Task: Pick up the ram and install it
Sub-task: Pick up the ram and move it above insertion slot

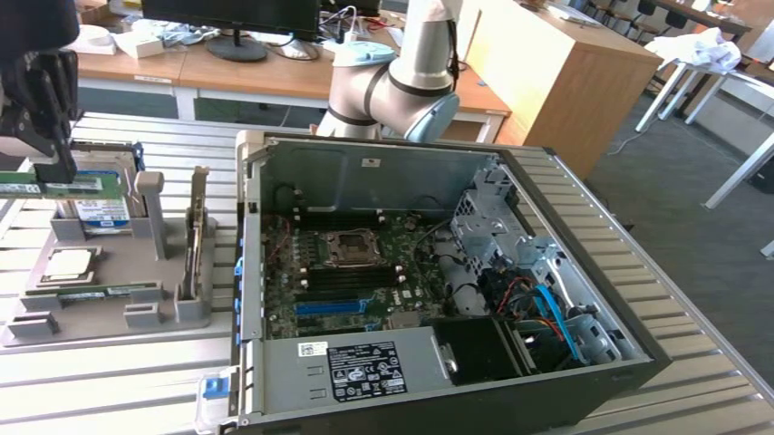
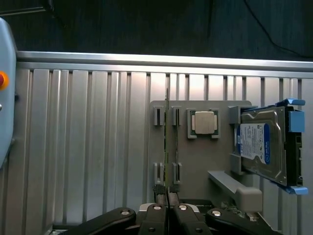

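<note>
At the exterior view's left, your end effector (image 1: 54, 174) is shut tight on the ram (image 1: 36, 188). You hold the green stick up over the gray holder (image 1: 85, 331) on the worktop (image 1: 121, 390), near the hard drive (image 1: 103, 210). Further to the exterior view's right sits the open computer case (image 1: 351, 177), well apart from the ram. You can see the board (image 1: 351, 272) inside it.

The holder (image 1: 103, 322) sits on the table (image 1: 121, 381), at the exterior view's left of the open computer case (image 1: 604, 381). On the holder, the hard drive (image 1: 103, 213) lies at the far end and the processor (image 1: 71, 263) nearer the camera. The pincer (image 1: 54, 174) clamps the ram (image 1: 79, 186) over the holder, in front of the hard drive.
</note>
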Robot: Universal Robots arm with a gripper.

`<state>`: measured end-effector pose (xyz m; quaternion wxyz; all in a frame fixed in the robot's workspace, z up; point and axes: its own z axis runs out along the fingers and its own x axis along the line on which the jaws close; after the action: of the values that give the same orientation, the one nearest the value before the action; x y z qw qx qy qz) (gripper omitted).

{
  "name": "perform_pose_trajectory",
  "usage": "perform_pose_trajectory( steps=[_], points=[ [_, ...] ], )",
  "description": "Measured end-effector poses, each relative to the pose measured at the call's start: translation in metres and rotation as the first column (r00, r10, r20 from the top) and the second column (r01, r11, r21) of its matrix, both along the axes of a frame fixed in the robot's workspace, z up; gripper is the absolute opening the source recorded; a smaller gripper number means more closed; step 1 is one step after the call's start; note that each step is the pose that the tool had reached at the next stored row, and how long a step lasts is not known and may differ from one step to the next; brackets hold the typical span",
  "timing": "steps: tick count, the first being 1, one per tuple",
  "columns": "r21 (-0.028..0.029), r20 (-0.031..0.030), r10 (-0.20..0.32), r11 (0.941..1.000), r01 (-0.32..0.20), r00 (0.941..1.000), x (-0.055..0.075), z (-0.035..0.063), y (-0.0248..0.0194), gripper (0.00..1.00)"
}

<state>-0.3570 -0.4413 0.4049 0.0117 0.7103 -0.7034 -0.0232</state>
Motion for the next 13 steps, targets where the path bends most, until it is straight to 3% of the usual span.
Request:
perform_pose_trajectory(
  steps=[13],
  points=[
    [0.0000,0.0000,0.000,1.0000,0.000,1.0000,0.000,0.0156,0.0000,0.11]
  ],
)
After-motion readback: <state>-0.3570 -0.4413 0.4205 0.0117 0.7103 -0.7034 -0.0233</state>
